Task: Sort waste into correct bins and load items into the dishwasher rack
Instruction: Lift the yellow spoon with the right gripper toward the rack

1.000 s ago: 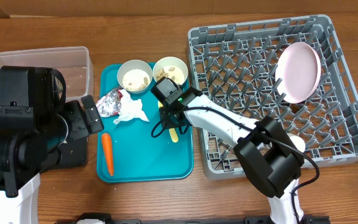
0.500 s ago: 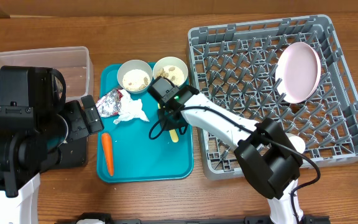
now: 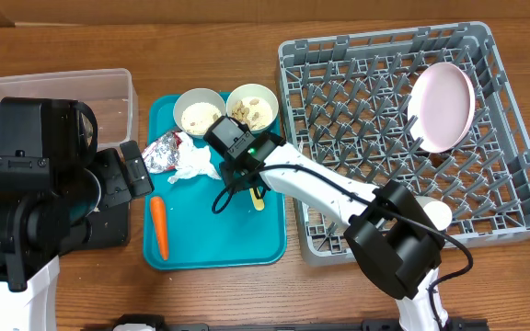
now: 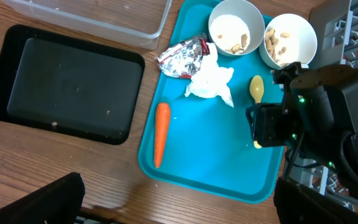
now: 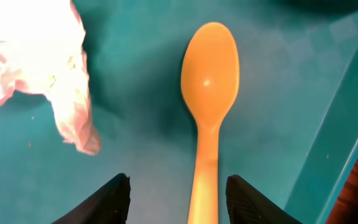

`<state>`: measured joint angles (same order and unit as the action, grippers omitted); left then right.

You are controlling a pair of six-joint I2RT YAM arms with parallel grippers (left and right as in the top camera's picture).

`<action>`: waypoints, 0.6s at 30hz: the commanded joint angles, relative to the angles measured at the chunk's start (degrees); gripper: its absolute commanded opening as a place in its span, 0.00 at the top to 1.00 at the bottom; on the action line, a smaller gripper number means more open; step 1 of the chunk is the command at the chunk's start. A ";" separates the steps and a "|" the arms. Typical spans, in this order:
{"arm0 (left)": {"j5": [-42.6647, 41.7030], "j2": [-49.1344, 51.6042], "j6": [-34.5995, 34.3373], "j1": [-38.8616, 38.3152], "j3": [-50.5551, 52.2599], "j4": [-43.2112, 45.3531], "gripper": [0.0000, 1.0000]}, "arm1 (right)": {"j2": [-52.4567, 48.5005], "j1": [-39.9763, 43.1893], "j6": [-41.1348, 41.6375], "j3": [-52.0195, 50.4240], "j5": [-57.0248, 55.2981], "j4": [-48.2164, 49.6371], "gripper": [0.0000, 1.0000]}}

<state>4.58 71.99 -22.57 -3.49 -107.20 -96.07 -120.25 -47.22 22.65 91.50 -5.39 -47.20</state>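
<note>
**Surface:** brown wood-grain table (image 3: 53, 37), running past every edge of the overhead view. Nothing of the room beyond it shows.

**Teal tray** (image 3: 219, 234): flat, centre-left, with its right rim just beside the grey dishwasher rack (image 3: 357, 101).

**On the tray, far end:** two white bowls (image 3: 199, 112) side by side. Both hold beige food bits (image 4: 279, 43), and the right one is fuller.

**Waste below the bowls:**
- The foil wrapper (image 3: 162, 152), silver and red, touches the crumpled white napkin (image 3: 196, 165). Its print is too small to read.
- The carrot (image 3: 158, 227) lies lengthwise near the tray's left rim, apart from the rest.

**Spoon** (image 5: 209, 81): pale yellow, flat on the tray near its right rim. It is near the napkin but not touching it.

**Right gripper** (image 5: 176, 186): fingers spread, one on each side of the spoon's handle, gripping nothing. A green light (image 4: 301, 99) glows on its housing.

**Left gripper** (image 4: 179, 183): fingers wide apart with nothing between them, held above the table's left side.

**Plate** (image 3: 442, 106): pale pink, standing on edge among the pegs at the rack's far right.

**Bins:**
- The clear tub (image 3: 63, 92) sits at the table's far left.
- The black tray (image 4: 67, 84) is just in front of it, with a few crumbs inside.

**Open room:**
- A bare teal stretch lies between the carrot and the spoon.
- Open pegs run across the rack's left and middle.
</note>
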 commanded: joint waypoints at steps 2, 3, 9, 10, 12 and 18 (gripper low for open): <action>0.33 -0.74 -0.15 0.37 0.15 0.07 0.00 | -2.99 0.20 0.07 0.31 -0.96 0.87 0.48; 0.33 -0.74 -0.15 0.37 0.15 0.07 0.00 | -3.32 0.26 0.04 0.31 -0.96 0.83 0.48; 0.33 -0.74 -0.15 0.37 0.15 0.07 0.00 | -3.93 0.70 0.02 0.26 -1.01 2.05 0.62; 0.33 -0.74 -0.15 0.37 0.15 0.07 0.00 | -3.93 0.70 0.02 0.26 -1.07 2.21 0.64; 0.33 -0.74 -0.17 0.37 0.15 0.07 0.00 | -4.02 0.96 0.02 -0.04 -1.25 3.21 0.72; 0.33 -0.74 -0.15 0.37 0.15 0.07 0.00 | -4.07 1.66 0.02 -1.27 -1.20 5.03 0.81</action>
<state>4.58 71.99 -22.57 -3.49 -107.20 -96.07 -124.07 -46.17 22.63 91.26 -5.96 -42.59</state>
